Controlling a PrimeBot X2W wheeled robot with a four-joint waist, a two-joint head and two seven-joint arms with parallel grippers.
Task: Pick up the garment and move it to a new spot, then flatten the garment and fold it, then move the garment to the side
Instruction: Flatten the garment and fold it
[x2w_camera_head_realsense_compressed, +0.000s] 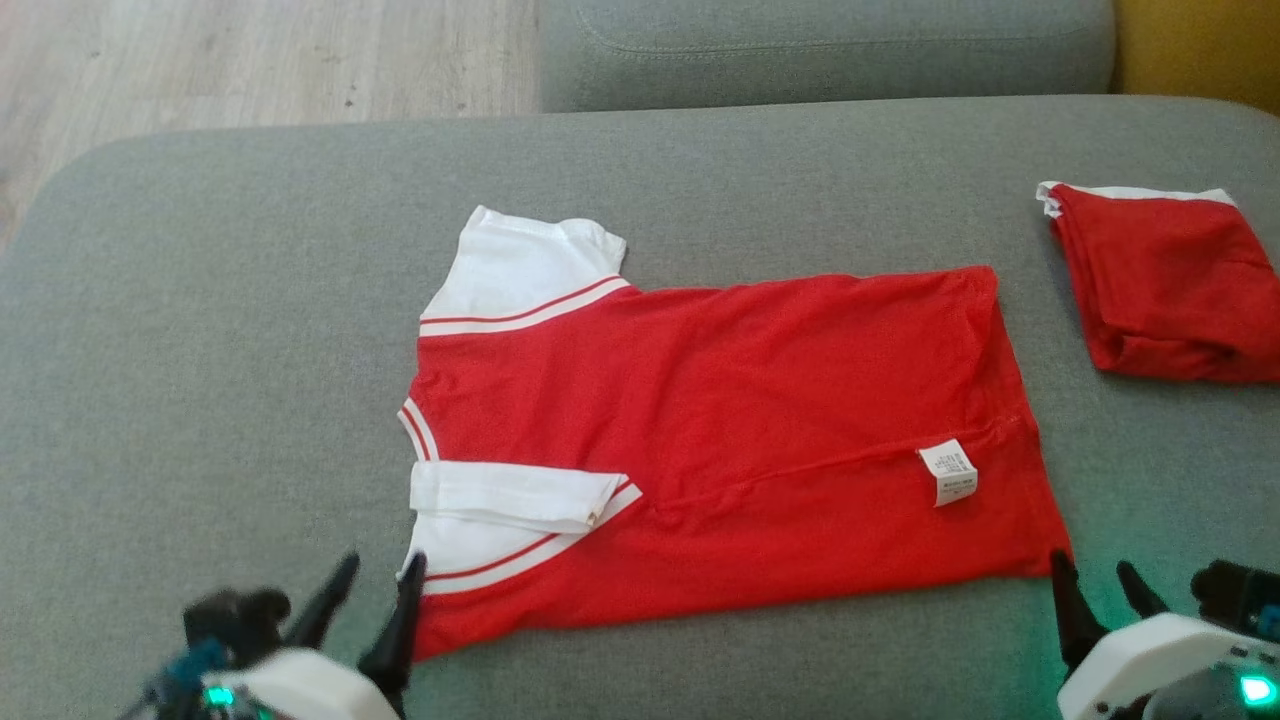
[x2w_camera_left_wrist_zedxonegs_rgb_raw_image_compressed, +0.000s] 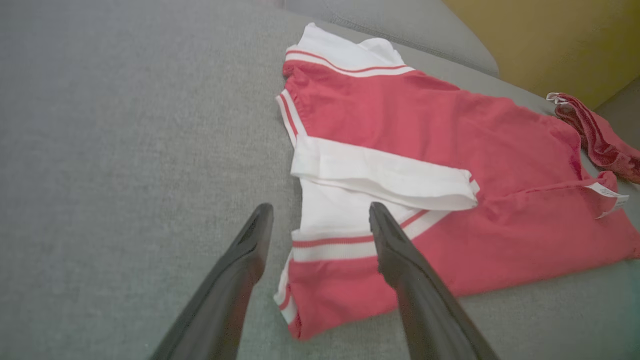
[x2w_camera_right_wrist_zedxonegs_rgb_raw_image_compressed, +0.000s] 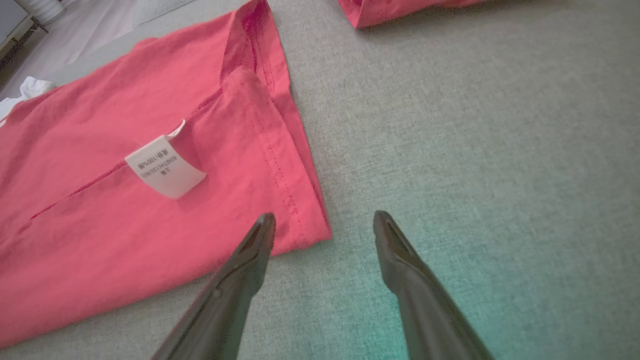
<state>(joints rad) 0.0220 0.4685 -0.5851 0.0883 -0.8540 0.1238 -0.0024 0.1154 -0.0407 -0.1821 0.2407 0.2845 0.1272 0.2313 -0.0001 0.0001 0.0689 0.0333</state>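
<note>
While both grippers hover at the bottom edge of the head view, the red garment (x2w_camera_head_realsense_compressed: 720, 440) lies spread flat across the middle of the frame on the grey sofa cushion (x2w_camera_head_realsense_compressed: 200, 350), collar end toward the left and hem toward the right. One white sleeve (x2w_camera_head_realsense_compressed: 530, 265) sticks out at its upper left; the other sleeve (x2w_camera_head_realsense_compressed: 510, 495) is folded in over the body at the lower left. A seam runs across the lower part, with a white label (x2w_camera_head_realsense_compressed: 948, 472) near the right end. The left gripper (x2w_camera_head_realsense_compressed: 382, 562), at the lower left, has its fingers spread apart and holds nothing; in its wrist view one finger lies over the striped sleeve band and the other over bare cushion. Whether it touches the cloth I cannot tell. The right gripper (x2w_camera_head_realsense_compressed: 1092, 563), at the lower right, is likewise spread and empty, one fingertip over the hem corner, the other over cushion. A second, folded red garment (x2w_camera_head_realsense_compressed: 1170, 290) lies at the right edge, apart from the first. Wood floor (x2w_camera_head_realsense_compressed: 250, 60) shows at the upper left.
</note>
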